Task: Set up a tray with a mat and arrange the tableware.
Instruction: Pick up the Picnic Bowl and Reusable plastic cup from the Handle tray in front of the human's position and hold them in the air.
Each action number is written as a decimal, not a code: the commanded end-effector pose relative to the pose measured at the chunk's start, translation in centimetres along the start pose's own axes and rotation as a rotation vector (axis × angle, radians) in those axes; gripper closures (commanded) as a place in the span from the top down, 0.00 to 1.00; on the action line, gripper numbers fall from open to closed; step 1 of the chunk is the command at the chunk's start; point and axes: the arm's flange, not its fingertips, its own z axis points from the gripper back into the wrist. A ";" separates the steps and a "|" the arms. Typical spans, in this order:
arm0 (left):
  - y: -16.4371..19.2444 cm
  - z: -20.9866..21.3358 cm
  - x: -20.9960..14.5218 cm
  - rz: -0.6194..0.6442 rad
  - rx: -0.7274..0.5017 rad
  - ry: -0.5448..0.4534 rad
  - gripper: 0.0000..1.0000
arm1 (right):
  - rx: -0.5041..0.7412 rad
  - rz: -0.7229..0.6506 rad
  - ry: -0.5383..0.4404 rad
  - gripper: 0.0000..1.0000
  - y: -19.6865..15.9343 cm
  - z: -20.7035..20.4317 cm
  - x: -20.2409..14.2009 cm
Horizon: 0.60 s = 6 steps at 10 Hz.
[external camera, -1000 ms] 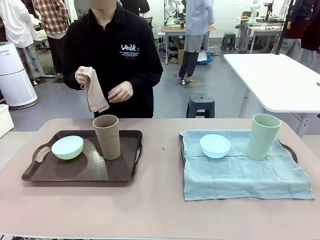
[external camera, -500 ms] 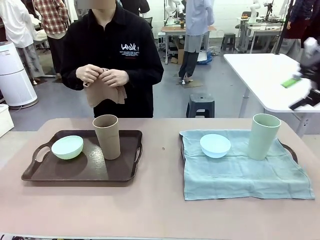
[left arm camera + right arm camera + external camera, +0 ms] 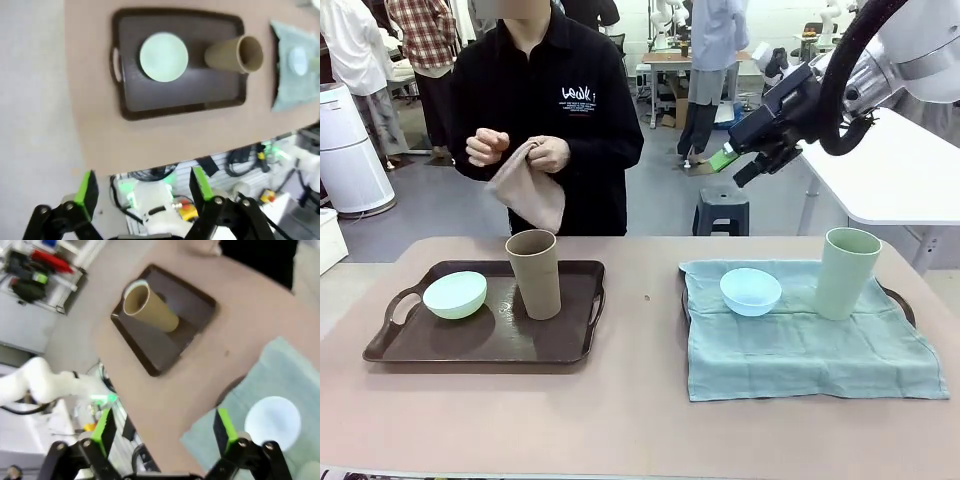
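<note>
Tableware sits in two sets: a mint bowl (image 3: 454,294) and tan tumbler (image 3: 535,272) on the bare left tray (image 3: 470,357), before a person holding a cloth (image 3: 530,190), and a blue bowl (image 3: 750,290) and green tumbler (image 3: 847,272) on the teal mat (image 3: 810,355). All look light, stiff and smooth, so I would pinch bowls at the rim and tumblers around mid-wall. Left gripper (image 3: 142,179) and right gripper (image 3: 732,170) hang high, jaws spread, empty.

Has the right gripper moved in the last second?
Yes. The right gripper has swung leftward in the front view, from over the white table to above the black stool.
</note>
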 end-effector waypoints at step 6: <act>-3.8 -2.5 4.2 0.068 -0.041 -0.031 0.94 | -0.059 0.360 0.142 1.00 -2.0 -2.4 2.1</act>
